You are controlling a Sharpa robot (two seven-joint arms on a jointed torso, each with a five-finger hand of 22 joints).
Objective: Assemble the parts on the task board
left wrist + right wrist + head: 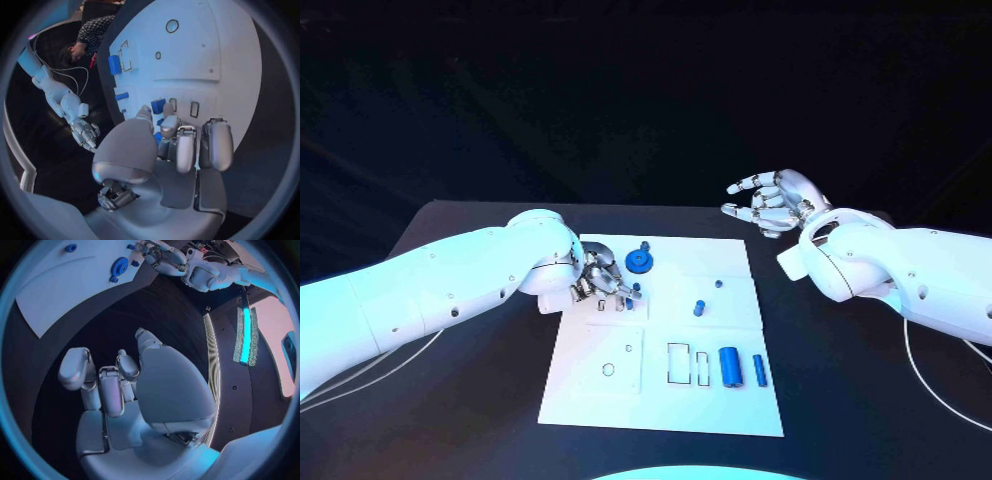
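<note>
A: What are the left hand (596, 275)'s fingers (187, 150) doing?

B: They curl down over the task board (589, 385)'s upper left part, tips close on a small blue part (158, 105) just ahead of them. I cannot tell whether they pinch it or only touch it.

A: Why there?

B: My guess: small slots sit right beside the fingertips, so the part is probably being fitted into one.

A: And around them?

B: The blue gear (640, 262) stands just beyond the fingers. Farther off, toward the board's near edge, a blue cylinder (730, 366) and a thin blue bar (760, 370) lie beside empty outlines, likely waiting.

A: The right hand (770, 201)?

B: Raised off the tabletop (473, 440), well apart from the board, fingers partly curled, holding nothing, presumably kept clear.
</note>
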